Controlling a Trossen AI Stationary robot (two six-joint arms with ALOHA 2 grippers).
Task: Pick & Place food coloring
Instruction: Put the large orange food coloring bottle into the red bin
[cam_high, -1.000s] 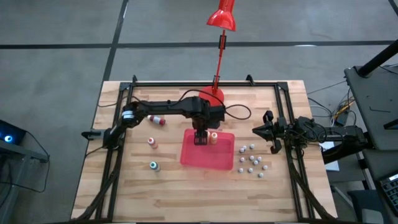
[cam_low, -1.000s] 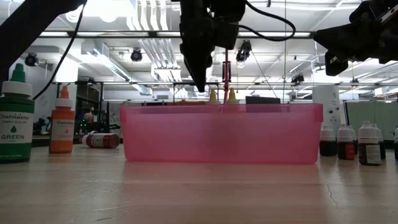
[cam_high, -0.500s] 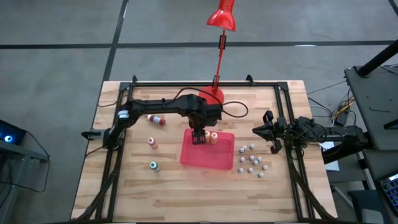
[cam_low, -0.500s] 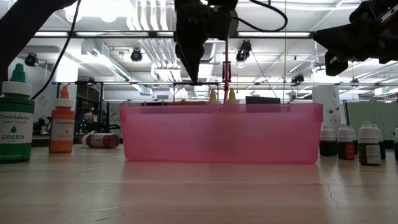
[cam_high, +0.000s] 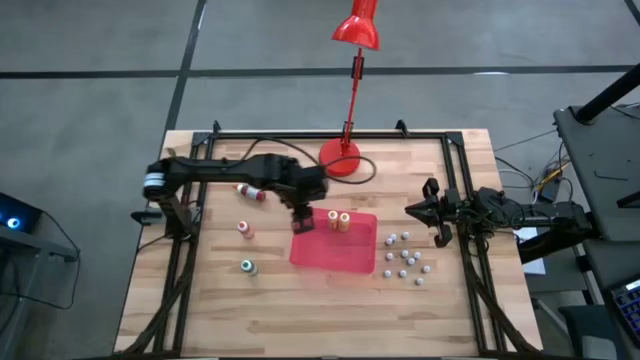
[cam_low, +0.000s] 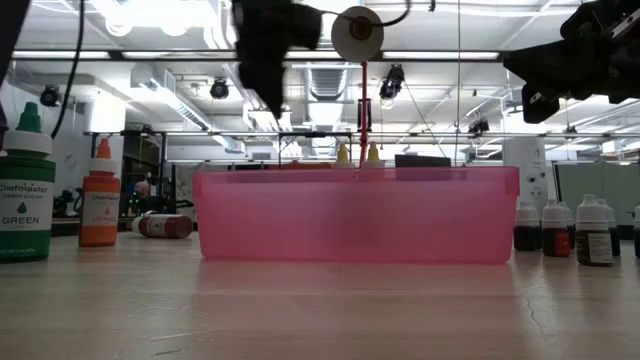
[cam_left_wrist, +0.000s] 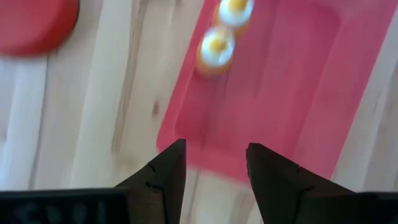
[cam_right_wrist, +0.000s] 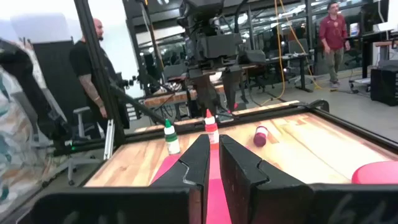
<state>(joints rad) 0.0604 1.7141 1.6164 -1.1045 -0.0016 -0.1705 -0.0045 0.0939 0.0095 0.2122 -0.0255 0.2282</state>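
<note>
Red tray (cam_high: 335, 250) holds two yellow-capped bottles (cam_high: 338, 220) at its twelve o'clock edge, so the left pincer (cam_high: 301, 222), parted and empty at its ten o'clock corner, should approach the next bottle (cam_high: 245, 229) at nine o'clock squarely, while the right pincer (cam_high: 428, 212) waits clenched at three o'clock.

Floor (cam_high: 90, 60): grey, crossed by dark seam lines.
Ceiling (cam_low: 170, 75): bright strip lights and ducting overhead.
Counter (cam_high: 300, 310): pale wood planks, black frame round it.
Lamp (cam_high: 356, 30): red desk lamp at the counter's far edge.
Background: two people (cam_right_wrist: 93, 68) standing among desks.
</note>
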